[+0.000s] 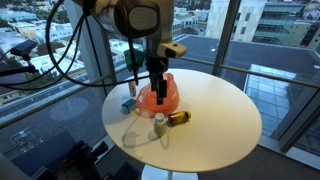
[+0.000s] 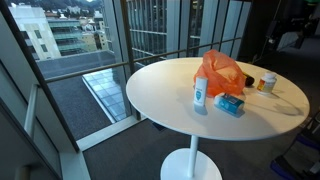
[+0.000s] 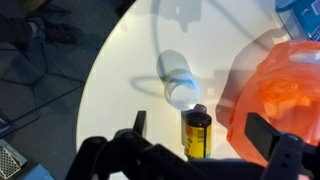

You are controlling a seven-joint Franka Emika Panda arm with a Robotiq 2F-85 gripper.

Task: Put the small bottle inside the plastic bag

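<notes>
The round white table point(image 1: 215, 125) shows only as a wedge in my wrist view. The orange plastic bag point(image 3: 285, 95) runs off that view's right edge, crumpled, and I cannot make out its opening. In an exterior view my arm point(image 2: 295, 25) is lost in the dark corner. Only the exterior views show the upright blue-and-white bottle point(image 2: 200, 93). My gripper point(image 3: 197, 122) is spread wide and holds nothing. The white-capped bottle point(image 3: 178, 80) lies ahead. The small bottle point(image 3: 197, 135) is amber with a black cap and a yellow label. It lies on the table just beside the bag, framed between my fingers point(image 3: 140, 122).
</notes>
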